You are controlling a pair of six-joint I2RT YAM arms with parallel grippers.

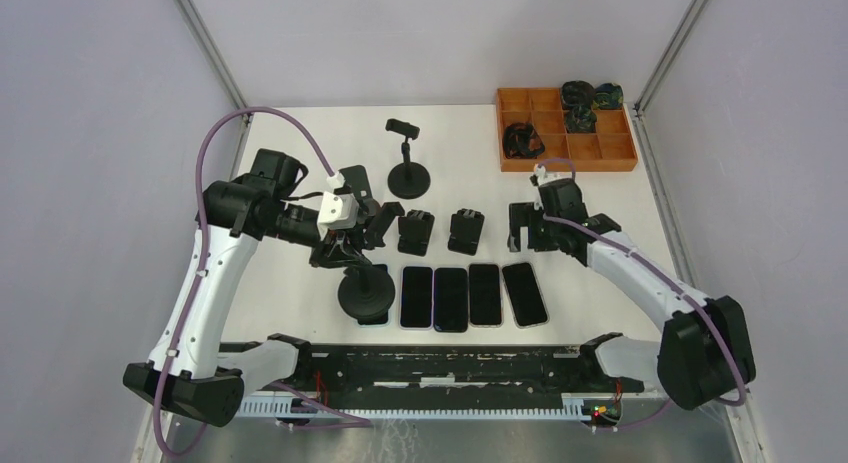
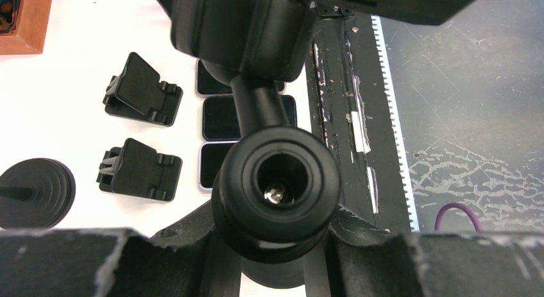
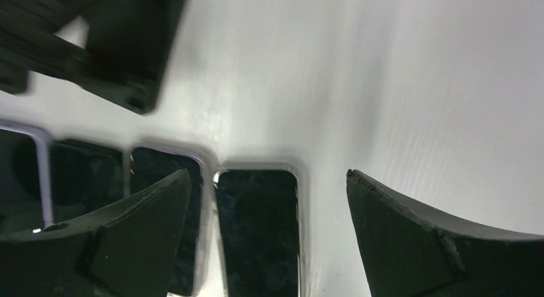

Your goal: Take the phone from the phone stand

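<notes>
1. The phone (image 1: 524,293) lies flat on the table (image 1: 300,143), screen up. It is at the right end of a row of other phones (image 1: 451,299), just beside its neighbour.
2. The right gripper (image 3: 268,175) hangs over the phone's far end with its jaws wide apart, holding nothing.
3. The phone stand (image 1: 365,291) has its round base at the row's left end, and the left gripper (image 2: 276,239) is clamped on its stem. I see no phone in its holder.
4. I judge the removal done and the release made. The next move calls for the right arm to rise straight up without brushing the phone.
5. There is open table to the right of the phone, up to the table edge. Two small folding stands (image 1: 416,231) sit near, on the left behind the row. The orange tray (image 1: 620,166) is well apart.
</notes>
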